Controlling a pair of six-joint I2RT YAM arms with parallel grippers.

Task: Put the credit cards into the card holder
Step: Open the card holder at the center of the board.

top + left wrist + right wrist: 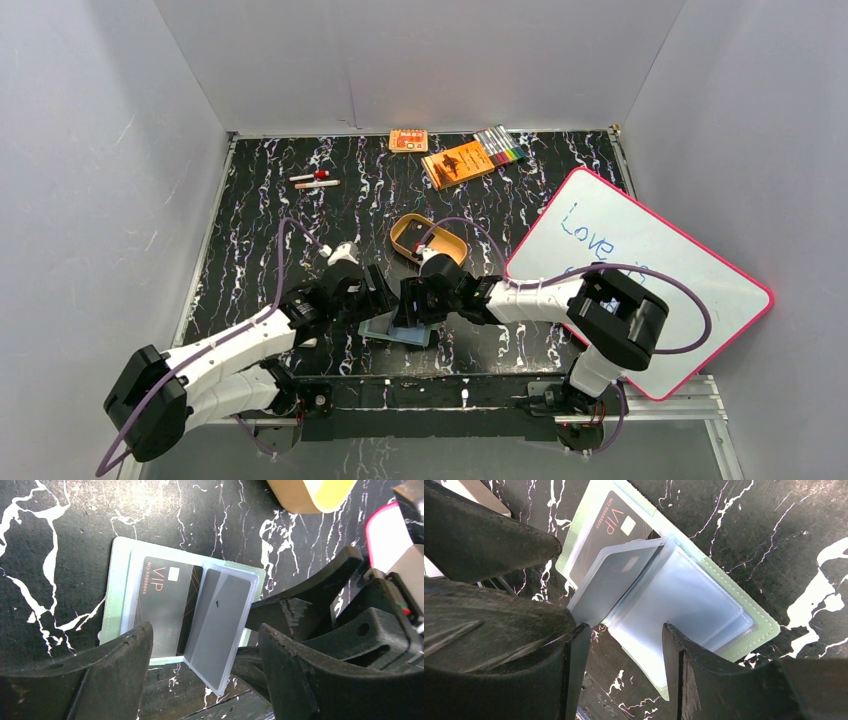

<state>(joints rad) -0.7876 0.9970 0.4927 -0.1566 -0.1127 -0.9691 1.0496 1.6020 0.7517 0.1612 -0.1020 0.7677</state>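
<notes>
While open, card holder [116, 590] with credit cards [160, 605] inside.

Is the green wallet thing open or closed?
Open: the card holder lies spread flat, its inside facing up, a black VIP card showing inside.

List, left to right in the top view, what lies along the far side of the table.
Two small white-and-red pens → small orange box → orange booklet → pack of coloured markers.
</notes>
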